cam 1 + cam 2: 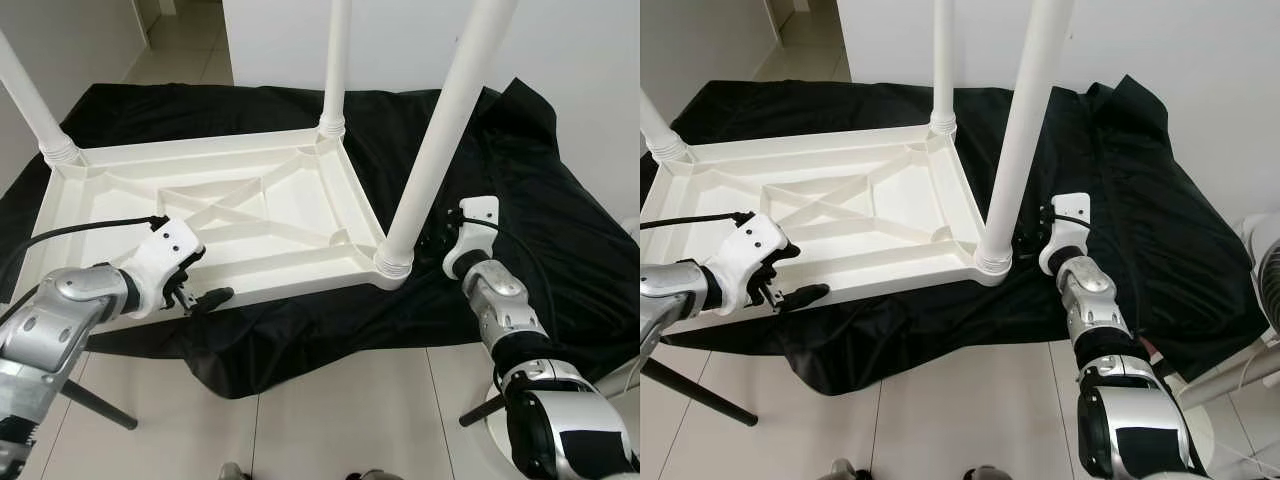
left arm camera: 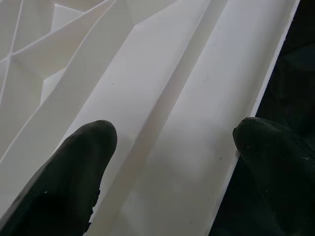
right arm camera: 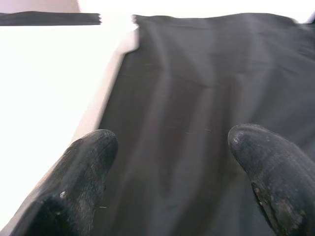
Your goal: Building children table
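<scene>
Underfoot, pale floor tiles (image 1: 330, 410) run across the bottom of the head views, with a white wall (image 1: 560, 50) along the upper right and a passage opening at the upper left. Over the tiles lies a wide black cloth (image 1: 540, 200), crumpled at its right side and reaching from the left edge almost to the right edge of the frame. On the cloth rests the white children's table (image 1: 250, 215), turned upside down so that its ribbed underside faces up; its long axis runs nearly level from left to right of the picture. Three white legs stand in its corners and point upward: a near right leg (image 1: 440, 130) thick in the foreground, a far right leg (image 1: 337, 60) at top centre, and a far left leg (image 1: 30, 100) at the left edge. At lower left, the left gripper (image 1: 200, 297) sits at the table's near rim; the left wrist view adds that its fingers (image 2: 74, 172) are spread wide, straddling the rim, with white plastic under one and black cloth under the other. At centre right, the right gripper (image 1: 440, 240) reaches just beside the foot of the near right leg; the right wrist view shows its fingers (image 3: 78, 177) apart over the cloth, holding nothing, with a white surface blurred at one side.
</scene>
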